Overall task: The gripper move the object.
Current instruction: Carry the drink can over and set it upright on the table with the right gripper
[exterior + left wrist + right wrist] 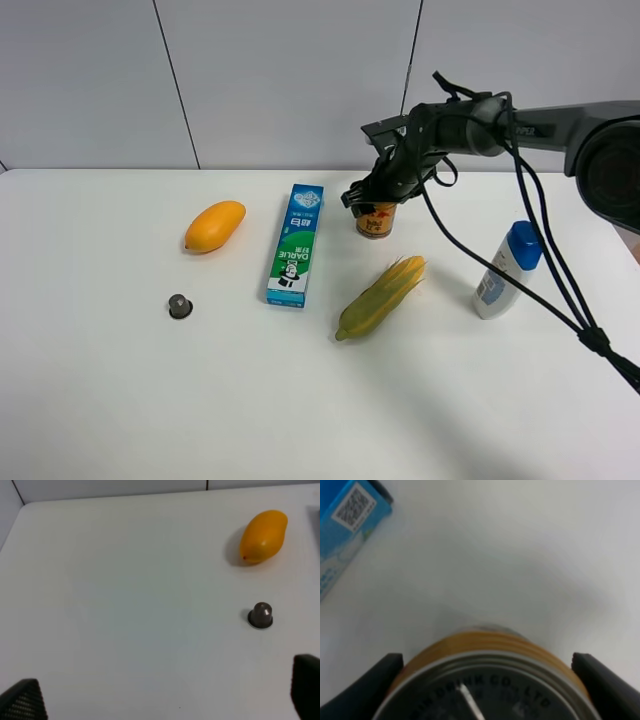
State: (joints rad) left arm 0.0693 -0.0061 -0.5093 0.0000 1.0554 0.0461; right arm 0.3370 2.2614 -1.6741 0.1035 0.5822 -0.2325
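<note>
While left jaws stand open, right jaws clamp the drink can point(376, 222), upright on table point(100, 400).

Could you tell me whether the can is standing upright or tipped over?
Upright: the can stands on its base, and the right wrist view looks straight down on its silver top.

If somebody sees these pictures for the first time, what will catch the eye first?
First the dark right gripper, whose arm reaches in from the right edge, poised directly over the gold-orange can; its jaws flank the can, though contact is unclear. Next come the bright colours: the blue-green toothpaste box left of the can, the mango further left, and the yellow corn cob in front of the can.
</note>
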